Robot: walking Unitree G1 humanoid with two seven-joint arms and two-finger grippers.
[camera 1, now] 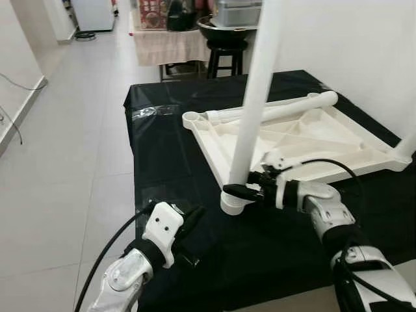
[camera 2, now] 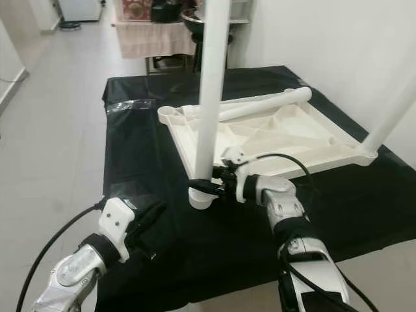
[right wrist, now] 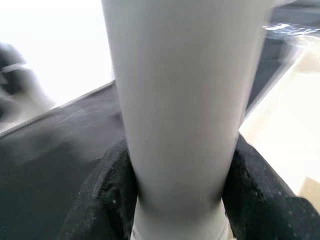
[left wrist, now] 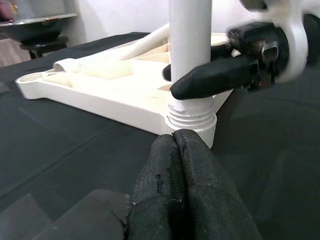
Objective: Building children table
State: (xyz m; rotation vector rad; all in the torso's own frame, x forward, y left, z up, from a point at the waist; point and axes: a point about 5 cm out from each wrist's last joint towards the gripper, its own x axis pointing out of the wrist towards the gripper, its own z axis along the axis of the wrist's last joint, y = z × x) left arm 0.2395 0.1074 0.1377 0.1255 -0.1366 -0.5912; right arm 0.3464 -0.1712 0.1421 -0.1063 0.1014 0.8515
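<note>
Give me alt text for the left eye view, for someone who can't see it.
The right claw grips an upright white table leg just above its socket in the corner of an upside-down white tabletop on a black-covered table. The left claw rests shut nearby; another leg lies on the tabletop.

Pale floor tiles (camera 1: 71,149) are running back along a corridor, catching soft light. A white wall (camera 1: 351,45) is standing on the right. Further off, a black stool (camera 1: 224,55) is sitting beside a table draped with a beige cloth (camera 1: 166,45).
</note>
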